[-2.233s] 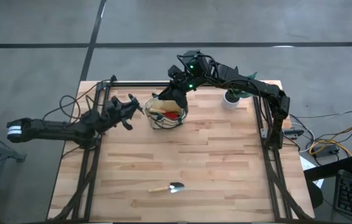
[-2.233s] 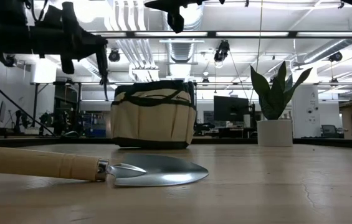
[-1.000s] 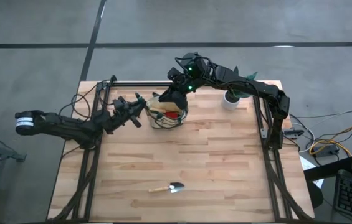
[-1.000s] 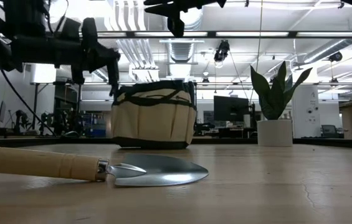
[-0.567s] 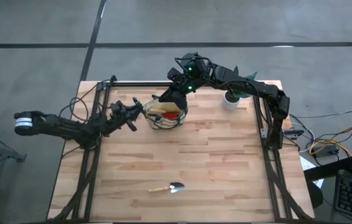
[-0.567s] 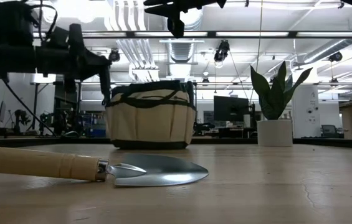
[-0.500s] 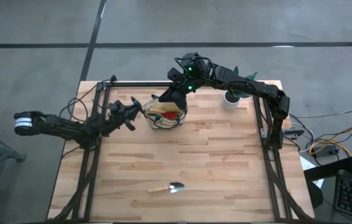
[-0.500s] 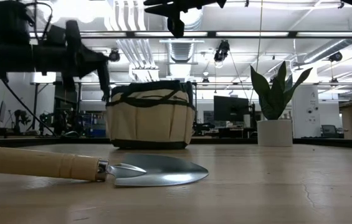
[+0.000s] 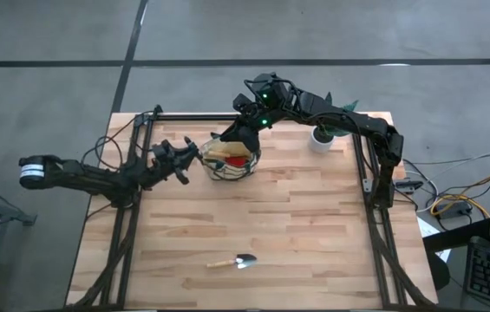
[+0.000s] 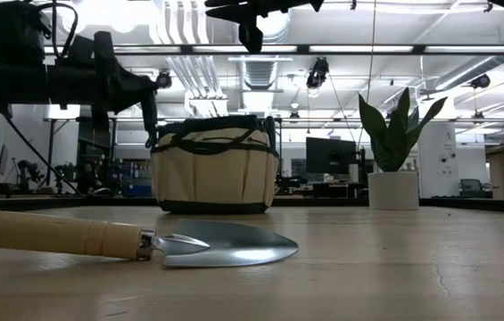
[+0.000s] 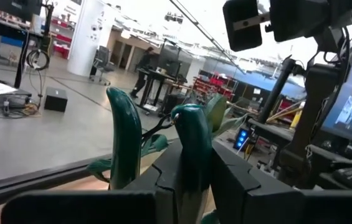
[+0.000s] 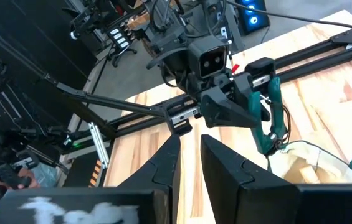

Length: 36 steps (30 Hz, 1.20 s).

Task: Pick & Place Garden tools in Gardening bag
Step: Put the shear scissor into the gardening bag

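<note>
The tan gardening bag (image 9: 231, 159) stands on its base at the table's far middle. A red piece (image 9: 240, 159) and a wooden handle (image 9: 220, 152) show inside it. My left gripper (image 9: 187, 155) hovers just left of the bag's rim, shut on pruning shears with green handles (image 11: 191, 143). My right gripper (image 9: 234, 134) hangs above the bag's far rim with a narrow gap between its fingers and nothing in it. A wooden-handled trowel (image 9: 234, 260) lies flat near the table's front edge. My left gripper pinches one green handle of the shears (image 11: 192, 163) between its two fingers, the handle lying along them. The other handle (image 11: 126, 137) stands free beside it. The shears are clear of the table, their end (image 12: 273, 147) at the bag's left rim. Whether they touch it I cannot tell.
A green plant in a white pot (image 9: 320, 139) stands right of the bag at the far edge. Dark frame rails (image 9: 127, 217) run along the table's left and right sides. Bare wood lies between the bag and the trowel (image 10: 144, 241).
My left gripper has sunk a little, still holding the shears. The bag's left side has shifted slightly leftward.
</note>
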Motion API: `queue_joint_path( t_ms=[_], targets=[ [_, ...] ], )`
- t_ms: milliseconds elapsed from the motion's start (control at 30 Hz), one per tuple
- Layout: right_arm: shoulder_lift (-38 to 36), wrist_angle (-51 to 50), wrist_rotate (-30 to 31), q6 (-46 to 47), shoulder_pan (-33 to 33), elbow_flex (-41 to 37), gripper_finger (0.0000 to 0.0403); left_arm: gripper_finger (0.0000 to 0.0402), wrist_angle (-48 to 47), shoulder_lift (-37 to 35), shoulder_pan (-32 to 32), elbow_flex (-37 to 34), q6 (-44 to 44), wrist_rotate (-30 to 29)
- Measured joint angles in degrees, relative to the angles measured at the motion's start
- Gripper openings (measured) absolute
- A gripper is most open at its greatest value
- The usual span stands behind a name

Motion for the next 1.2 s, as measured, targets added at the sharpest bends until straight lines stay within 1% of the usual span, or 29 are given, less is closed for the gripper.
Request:
queue_joint_path(
  t_ms=[200,300,567,700,833,900,967,1000,1067,1200],
  targets=[
    [0.0,0.1,0.0,0.0,0.0,0.0,0.0057,0.0077,-5.8,0.0,0.0,1.2,-1.2,0.0],
    [0.0,0.1,0.0,0.0,0.0,0.0,0.0057,0.0082,-5.6,0.0,0.0,1.6,-3.8,0.0],
    [0.0,0.1,0.0,0.0,0.0,0.0,0.0056,0.0084,-7.3,0.0,0.0,2.5,-3.7,-0.5],
    [0.0,0.1,0.0,0.0,0.0,0.0,0.0056,0.0085,-7.7,0.0,0.0,3.2,-4.9,0.9],
    [0.0,0.1,0.0,0.0,0.0,0.0,0.0056,0.0085,-9.1,0.0,0.0,4.4,-9.3,3.7],
    [0.1,0.1,0.0,0.0,0.0,0.0,0.0056,0.0085,-13.4,0.0,0.0,5.1,-12.3,4.0],
    [0.1,0.1,0.0,0.0,0.0,0.0,0.0056,0.0085,-18.2,0.0,0.0,5.2,-17.5,4.1],
    [0.1,0.1,0.0,0.0,0.0,0.0,0.0056,0.0085,-19.1,0.0,0.0,5.3,-19.9,4.1],
    [0.1,0.1,0.0,0.2,0.0,0.0,0.0056,0.0085,-18.8,0.0,0.0,5.4,-23.6,4.0],
    [0.1,0.1,0.0,0.2,0.1,0.0,0.0057,0.0085,-16.2,-0.5,0.0,6.2,-25.1,4.4]
  ],
)
